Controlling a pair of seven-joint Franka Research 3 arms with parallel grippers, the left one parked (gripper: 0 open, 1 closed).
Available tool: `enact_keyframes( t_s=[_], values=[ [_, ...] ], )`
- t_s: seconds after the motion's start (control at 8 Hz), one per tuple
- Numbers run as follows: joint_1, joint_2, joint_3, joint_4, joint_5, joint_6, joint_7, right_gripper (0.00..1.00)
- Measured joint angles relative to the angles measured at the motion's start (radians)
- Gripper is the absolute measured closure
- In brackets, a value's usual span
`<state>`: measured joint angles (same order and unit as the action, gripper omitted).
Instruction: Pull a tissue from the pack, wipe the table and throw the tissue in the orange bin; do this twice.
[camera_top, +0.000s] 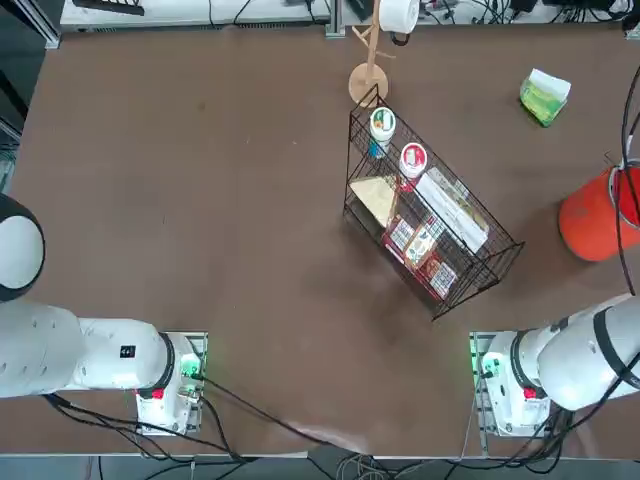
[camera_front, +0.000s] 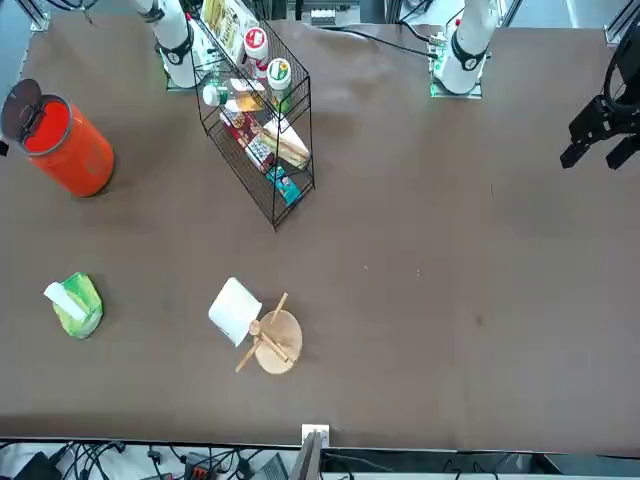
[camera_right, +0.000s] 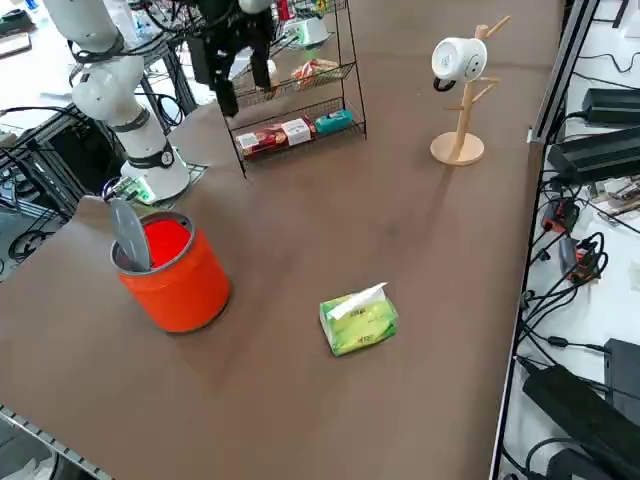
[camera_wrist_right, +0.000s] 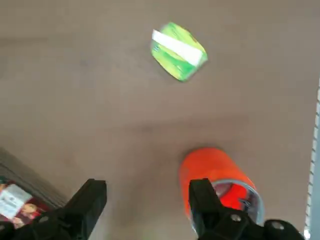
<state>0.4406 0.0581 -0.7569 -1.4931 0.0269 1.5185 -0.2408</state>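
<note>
The green pack (camera_top: 543, 97) (camera_front: 75, 305) (camera_right: 358, 318) (camera_wrist_right: 177, 51) lies on the brown table (camera_top: 200, 200) at the far right, with white tissue sticking out of its slot. The orange bin (camera_top: 595, 215) (camera_front: 65, 145) (camera_right: 175, 270) (camera_wrist_right: 215, 175) stands nearer my base, its grey lid flap tipped up. My right gripper (camera_right: 243, 85) (camera_wrist_right: 148, 200) hangs open high above the table, between the wire rack and the bin. Nothing is between its fingers. It touches neither the pack nor the bin.
A black wire rack (camera_top: 430, 215) (camera_front: 255, 120) (camera_right: 295, 90) of packaged goods stands mid-table, to the left of the bin. A wooden mug tree (camera_top: 368, 80) (camera_right: 460, 100) holding a white mug (camera_front: 235, 310) is at the far edge. Cables run along the table's right edge.
</note>
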Motion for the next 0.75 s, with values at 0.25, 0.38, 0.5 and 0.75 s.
enact_keyframes(
  t_s=[0.25, 0.38, 0.5, 0.75],
  values=[
    [-0.096, -0.003, 0.157, 0.032, 0.049, -0.002, 0.058, 0.00],
    [-0.194, -0.007, 0.306, 0.038, 0.049, -0.003, 0.117, 0.00],
    [-0.269, -0.009, 0.427, 0.039, 0.048, -0.003, 0.170, 0.00],
    [-0.359, -0.025, 0.582, 0.036, 0.047, -0.012, 0.251, 0.00]
  ],
)
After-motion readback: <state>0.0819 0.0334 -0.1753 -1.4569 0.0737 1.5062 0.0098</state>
